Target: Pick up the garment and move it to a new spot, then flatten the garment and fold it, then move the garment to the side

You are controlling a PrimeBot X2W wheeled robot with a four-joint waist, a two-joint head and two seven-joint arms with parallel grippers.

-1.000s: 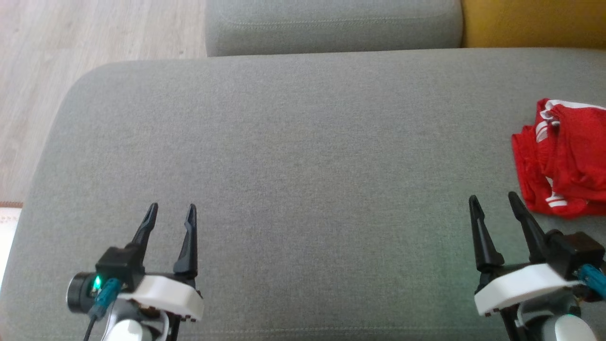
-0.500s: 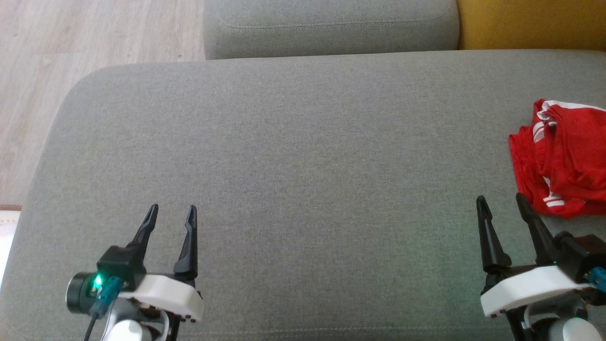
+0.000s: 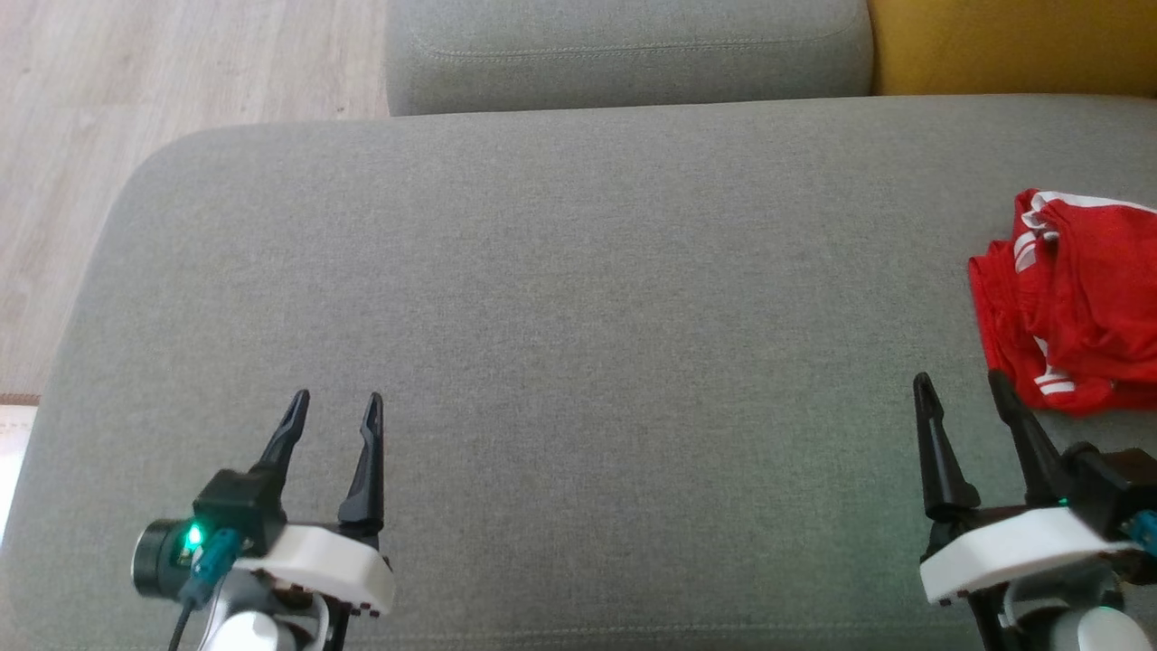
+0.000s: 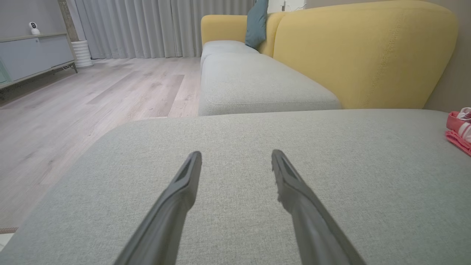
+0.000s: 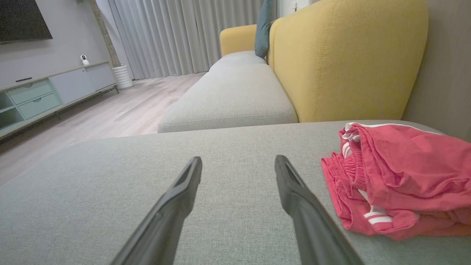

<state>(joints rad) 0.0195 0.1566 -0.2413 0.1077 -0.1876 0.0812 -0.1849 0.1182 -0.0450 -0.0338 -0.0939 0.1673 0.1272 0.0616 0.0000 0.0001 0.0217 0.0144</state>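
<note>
The garment (image 3: 1080,303) is red with white stripes and lies folded at the right edge of the grey sofa cushion (image 3: 578,298). The right wrist view has the garment (image 5: 397,180) just right of the fingers; its edge (image 4: 460,129) peeks in at the far right of the left wrist view. My right gripper (image 3: 961,387) hovers open just short of it, nothing between its fingers (image 5: 298,198). Over the cushion's near left part, my left gripper (image 3: 336,402) is open and empty, its fingers (image 4: 184,184) pointing across bare fabric.
A second grey cushion (image 3: 624,50) lies beyond the seam, with the yellow backrest (image 3: 1012,45) at the far right. Wooden floor (image 3: 136,90) runs along the left. The right wrist view has a sideboard (image 5: 48,92) and curtains (image 5: 184,33) far off.
The whole head view shifted slightly, so the camera moved. My right gripper has drawn a little lower and rightward in the picture; the left gripper edged slightly right. The garment lies unmoved.
</note>
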